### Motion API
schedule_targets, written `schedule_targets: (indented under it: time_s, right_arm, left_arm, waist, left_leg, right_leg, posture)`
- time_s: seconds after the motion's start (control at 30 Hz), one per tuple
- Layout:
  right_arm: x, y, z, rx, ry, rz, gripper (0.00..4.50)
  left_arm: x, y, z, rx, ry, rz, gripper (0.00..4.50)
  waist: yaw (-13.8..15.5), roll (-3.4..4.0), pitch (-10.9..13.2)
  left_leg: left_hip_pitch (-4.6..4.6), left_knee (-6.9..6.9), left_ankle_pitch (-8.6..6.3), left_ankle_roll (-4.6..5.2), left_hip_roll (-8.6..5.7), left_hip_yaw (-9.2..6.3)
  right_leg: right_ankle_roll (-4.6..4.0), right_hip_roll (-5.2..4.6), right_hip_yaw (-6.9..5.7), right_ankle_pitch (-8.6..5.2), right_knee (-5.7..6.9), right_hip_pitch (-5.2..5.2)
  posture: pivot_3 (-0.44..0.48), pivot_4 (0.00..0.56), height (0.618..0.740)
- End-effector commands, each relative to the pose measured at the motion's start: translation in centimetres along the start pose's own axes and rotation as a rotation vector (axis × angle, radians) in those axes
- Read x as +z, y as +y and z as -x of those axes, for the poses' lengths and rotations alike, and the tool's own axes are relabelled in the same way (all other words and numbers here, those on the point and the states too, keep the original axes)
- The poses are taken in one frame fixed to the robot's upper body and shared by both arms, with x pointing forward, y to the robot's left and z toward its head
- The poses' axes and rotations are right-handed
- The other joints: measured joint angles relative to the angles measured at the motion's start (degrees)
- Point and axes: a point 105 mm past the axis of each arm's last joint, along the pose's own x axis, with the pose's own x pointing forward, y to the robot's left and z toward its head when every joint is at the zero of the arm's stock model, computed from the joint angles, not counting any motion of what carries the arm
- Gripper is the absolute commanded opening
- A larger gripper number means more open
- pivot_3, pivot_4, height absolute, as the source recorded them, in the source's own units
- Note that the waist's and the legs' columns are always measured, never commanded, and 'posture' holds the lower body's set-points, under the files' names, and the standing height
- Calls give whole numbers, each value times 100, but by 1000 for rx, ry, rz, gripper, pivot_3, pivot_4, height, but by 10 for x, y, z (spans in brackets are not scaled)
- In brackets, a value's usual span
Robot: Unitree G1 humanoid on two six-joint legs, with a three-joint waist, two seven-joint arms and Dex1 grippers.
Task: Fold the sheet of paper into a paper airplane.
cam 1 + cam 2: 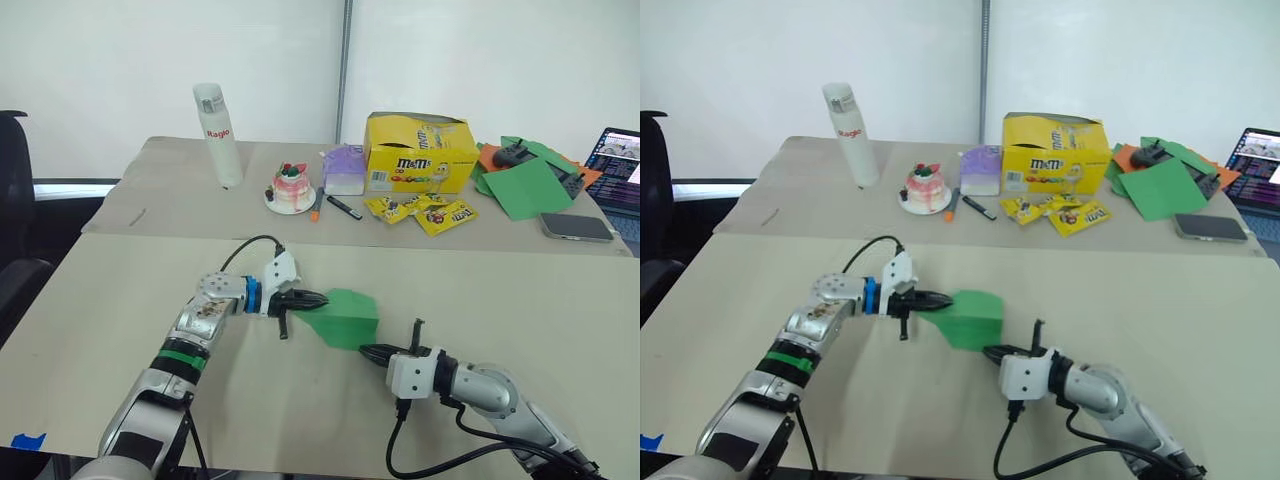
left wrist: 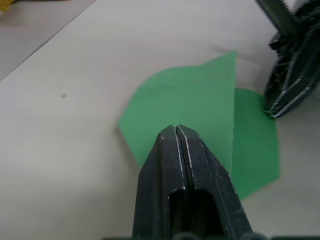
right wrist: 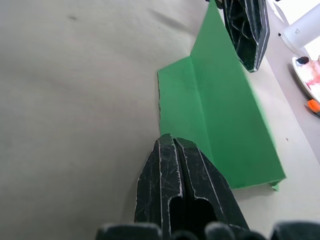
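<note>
Right gripper (image 1: 368,351), nearest, fingers pressed together with nothing between them, tips resting at the near edge of the paper (image 1: 345,317). Paper: bright green, partly folded, one pointed end toward the left gripper (image 1: 315,299), one long crease running its length, an upper flap lying over a lower layer; it is raised partly off the near table (image 1: 120,300), between the two grippers. Left gripper: fingers likewise closed together, tips at the pointed end, seemingly pinching it. Judged step: pressing a crease down. To do it well, one closed tip should pin the point while the other runs along the fold line from point to tail, firm and slow, so the thin sheet does not slide or buckle; edges of the flap should be checked for alignment before the crease is set hard. Far table (image 1: 170,190): white bottle (image 1: 218,134), small cake on a plate (image 1: 291,188), pens (image 1: 344,208), yellow candy box (image 1: 418,152) with packets (image 1: 425,212) in front, loose green sheets (image 1: 528,185), phone (image 1: 576,227), laptop (image 1: 615,165).
</note>
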Motion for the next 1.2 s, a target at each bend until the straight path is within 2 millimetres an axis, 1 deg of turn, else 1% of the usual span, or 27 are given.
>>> schedule_targets:
  time_s: [0.03, 0.13, 0.53, 0.67, 0.83, 0.93, 1.03, 1.1, 1.2]
  right_arm:
    - [-6, 11, -2, 40, 35, -23, 0]
    - [-6, 11, -2, 38, 36, -25, 0]
    - [-4, 8, 1, 20, 34, 5, 0]
    - [5, -2, 12, -27, 7, 9, 0]
    - [16, -12, 35, -32, -30, 23, 0]
    - [20, -22, 43, -51, -51, 25, 0]
    - [27, -35, 42, -90, -78, 25, 0]
    - [31, -46, 37, -136, -93, 11, 0]
    - [30, -57, 30, -178, -85, -2, 0]
  left_arm:
    - [7, -12, 0, -69, -20, -13, 26]
    - [4, -19, -2, -99, -11, -4, 26]
    - [-5, -35, -11, -143, 18, 1, 26]
    - [-11, -38, -11, -141, 41, -13, 26]
    - [-18, -39, -12, -130, 69, -30, 26]
    - [-17, -40, -14, -128, 59, -23, 26]
    - [-15, -43, -16, -139, 37, -6, 26]
    - [-8, -45, -14, -143, 0, 14, 26]
    - [9, -43, -8, -128, -80, 52, 26]
  waist:
    - [-1, -1, -1]
    - [-1, -1, -4]
    - [0, -2, -8]
    - [36, 0, -8]
    - [66, -1, -7]
    - [67, -2, -7]
    - [67, -1, -7]
    - [64, -2, -6]
    - [55, -1, -7]
  left_leg:
    - [0, 0, 0, 0, 0, 0]
    - [1, 1, 0, 0, -1, 0]
    - [1, 1, 0, 0, -1, 0]
    - [-1, 2, 0, 0, -1, -1]
    - [-8, 3, -1, 2, -5, 0]
    - [-7, 6, -1, 2, -4, 0]
    - [-6, 5, -1, 2, -4, -1]
    - [-7, 5, -1, 3, -4, -1]
    - [-8, 5, -1, 3, -1, -2]
  right_leg:
    - [0, 0, 0, 0, 0, 0]
    - [0, -1, 2, 0, 2, 1]
    - [0, -1, 4, 0, 2, 1]
    - [1, -2, 7, 0, 2, 1]
    - [7, -9, 14, -4, -2, 0]
    - [7, -8, 15, -4, 1, 0]
    - [7, -3, 15, -4, 1, 0]
    - [7, -2, 15, -4, 1, -1]
    - [7, -2, 15, -4, 3, -2]
  posture:
    - [0, 150, 722]
    - [0, 150, 722]
    - [0, 150, 722]
    - [0, 150, 722]
    - [0, 150, 722]
    - [0, 150, 722]
    - [0, 150, 722]
    - [0, 150, 722]
    - [0, 150, 722]
